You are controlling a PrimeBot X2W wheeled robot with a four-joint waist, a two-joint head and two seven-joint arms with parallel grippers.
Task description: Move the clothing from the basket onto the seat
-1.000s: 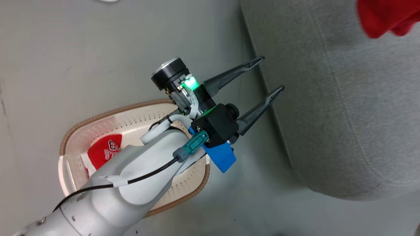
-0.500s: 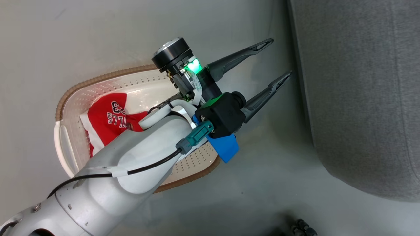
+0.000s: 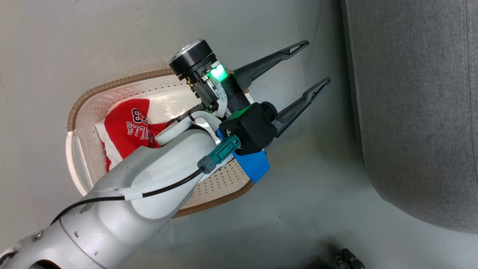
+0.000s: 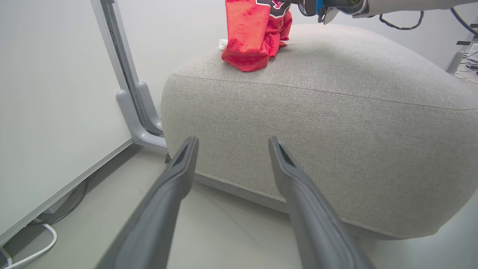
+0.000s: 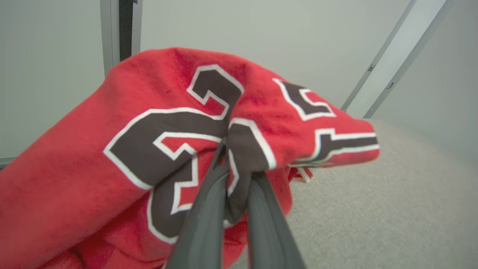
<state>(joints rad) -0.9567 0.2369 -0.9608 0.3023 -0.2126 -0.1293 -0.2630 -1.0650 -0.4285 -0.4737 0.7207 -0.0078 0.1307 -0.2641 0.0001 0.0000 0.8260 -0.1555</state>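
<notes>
We hold our left pincer (image 3: 315,61) with its two fingers spread wide and nothing between them. The fingers reach out over the floor (image 3: 291,209), with the basket (image 3: 112,85) behind the wrist and the seat (image 3: 410,112) ahead of the tips; they touch neither. Behind this pincer, partly hidden under our left forearm, the red shorts (image 3: 129,129) lie bunched in the basket, white lettering up. In the left wrist view the seat's rounded side stands just beyond the fingertips, a stitched seam running across it.

Our right pincer (image 5: 239,168) is clamped on the jersey (image 5: 168,123), pinching a fold where the black-and-white numerals bunch together. The cloth drapes over and around both fingers, mostly to their left. Below and to the right of this pincer lies the seat's grey top. In the left wrist view the jersey hangs from the right pincer, well ahead of and above the left fingertips, and its lower end rests on the seat's top near the edge.
</notes>
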